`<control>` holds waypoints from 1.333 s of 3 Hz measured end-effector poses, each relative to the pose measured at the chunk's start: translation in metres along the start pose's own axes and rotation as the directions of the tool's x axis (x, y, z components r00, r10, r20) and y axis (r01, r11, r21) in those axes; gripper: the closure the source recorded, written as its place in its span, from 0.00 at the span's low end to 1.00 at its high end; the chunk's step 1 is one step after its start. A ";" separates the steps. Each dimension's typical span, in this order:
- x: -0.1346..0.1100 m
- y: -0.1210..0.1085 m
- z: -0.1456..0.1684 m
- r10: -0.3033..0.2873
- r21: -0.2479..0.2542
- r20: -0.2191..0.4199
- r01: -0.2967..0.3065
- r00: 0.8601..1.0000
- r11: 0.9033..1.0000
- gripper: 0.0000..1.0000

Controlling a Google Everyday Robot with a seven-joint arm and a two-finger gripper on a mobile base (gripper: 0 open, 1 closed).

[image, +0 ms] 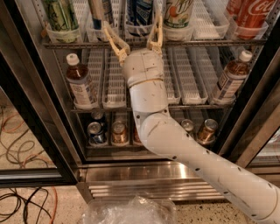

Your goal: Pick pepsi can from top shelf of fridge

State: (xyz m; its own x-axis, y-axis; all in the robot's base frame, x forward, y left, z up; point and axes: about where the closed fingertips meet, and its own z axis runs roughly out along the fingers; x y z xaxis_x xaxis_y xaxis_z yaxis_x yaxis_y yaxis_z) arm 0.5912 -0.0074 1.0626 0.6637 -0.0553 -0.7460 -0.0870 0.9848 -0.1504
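The pepsi can (140,11), dark blue with white markings, stands upright in a white lane tray on the top shelf (201,43) of the fridge (148,175), its top cut off by the frame edge. My gripper (133,34) is open and reaches up into the fridge at the shelf's front edge. One tan finger (110,37) is just left of the can's tray and the other (157,31) just right of it, both at the level of the can's base. The white arm runs down to the lower right.
On the top shelf stand a green can (61,13), a slim silver-and-blue can (99,11), a white-green can (179,11) and a red Coca-Cola can (253,13). Brown bottles (81,81) (229,76) flank the arm on the middle rack. Cables (22,131) lie on the floor.
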 end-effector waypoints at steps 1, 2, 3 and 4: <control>0.000 0.000 0.000 0.000 0.000 0.000 0.000 1.000 1.000 0.28; 0.000 0.000 0.001 -0.001 0.002 0.001 0.001 1.000 1.000 0.33; -0.004 0.000 0.017 -0.014 -0.005 0.037 0.015 0.999 1.000 0.31; -0.001 0.001 0.022 -0.021 -0.006 0.041 0.021 0.999 1.000 0.31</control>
State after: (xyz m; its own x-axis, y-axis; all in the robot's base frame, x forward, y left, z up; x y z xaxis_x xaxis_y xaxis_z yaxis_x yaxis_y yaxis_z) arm 0.6068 -0.0031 1.0778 0.6951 -0.0691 -0.7156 -0.0775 0.9824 -0.1702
